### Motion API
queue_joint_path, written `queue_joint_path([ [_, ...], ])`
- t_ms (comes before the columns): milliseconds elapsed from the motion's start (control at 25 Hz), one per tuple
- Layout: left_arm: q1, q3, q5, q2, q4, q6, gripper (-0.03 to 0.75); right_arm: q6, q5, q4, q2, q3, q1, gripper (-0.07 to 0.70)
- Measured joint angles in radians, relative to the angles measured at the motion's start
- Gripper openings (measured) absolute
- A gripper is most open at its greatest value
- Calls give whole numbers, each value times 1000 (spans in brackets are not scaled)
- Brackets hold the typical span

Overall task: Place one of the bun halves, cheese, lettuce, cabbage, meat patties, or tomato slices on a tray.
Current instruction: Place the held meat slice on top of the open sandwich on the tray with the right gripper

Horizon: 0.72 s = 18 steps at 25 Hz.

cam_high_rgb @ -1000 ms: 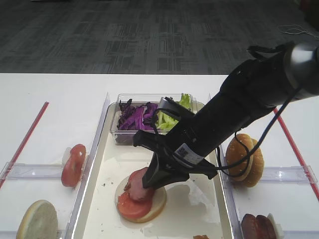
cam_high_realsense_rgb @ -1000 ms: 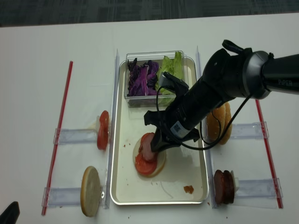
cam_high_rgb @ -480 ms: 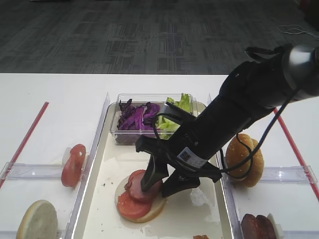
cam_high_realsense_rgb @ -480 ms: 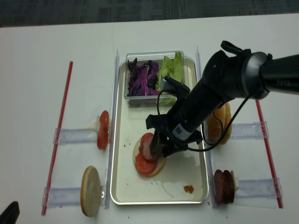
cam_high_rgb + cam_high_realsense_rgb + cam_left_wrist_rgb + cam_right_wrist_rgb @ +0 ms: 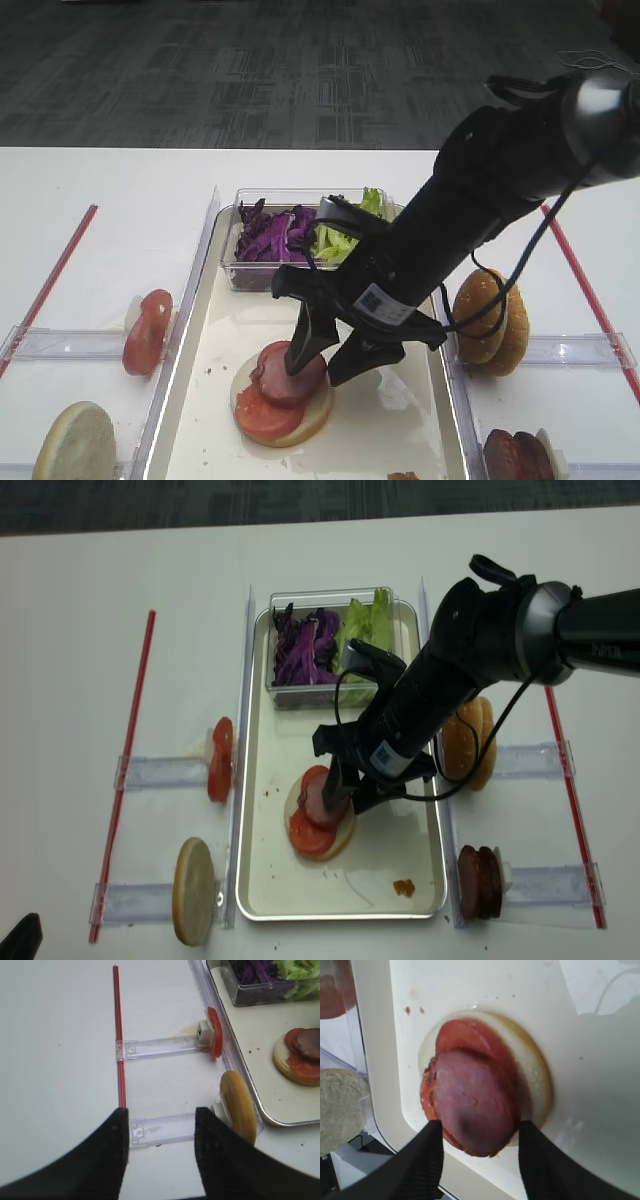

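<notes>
A meat patty [image 5: 290, 370] [image 5: 472, 1110] lies on a tomato slice [image 5: 262, 412] and a pale bun half [image 5: 535, 1080], stacked on the cream tray [image 5: 240, 320] [image 5: 390, 850]. My right gripper [image 5: 335, 355] [image 5: 480, 1125] is open just above it, one finger on each side of the patty, gripping nothing. My left gripper [image 5: 160, 1112] is open over bare table, off to the left, with nothing between its fingers. Purple cabbage [image 5: 270, 235] and lettuce [image 5: 345, 235] fill a clear box at the tray's far end. No cheese is in view.
On clear racks left of the tray stand tomato slices [image 5: 220, 760] [image 5: 215, 1032] and a bun half [image 5: 195, 890] [image 5: 237, 1105]. On the right racks are sesame bun tops [image 5: 470, 745] and meat patties [image 5: 478, 880]. Red strips [image 5: 135, 760] mark both table sides.
My right gripper was shut on the patty and has opened. The patty now rests on the tomato and bun stack. The left arm has not moved.
</notes>
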Motion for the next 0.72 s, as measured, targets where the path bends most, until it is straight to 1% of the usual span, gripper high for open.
queue_joint_path([
  [80,0,0,0,0,0,0,292,35,15,-43,0,-26,0,374],
  [200,0,0,0,0,0,0,292,121,50,-147,0,-67,0,375],
  [400,0,0,0,0,0,0,292,233,124,-293,0,-135,0,375],
  [720,0,0,0,0,0,0,292,382,250,-454,0,-262,0,377],
])
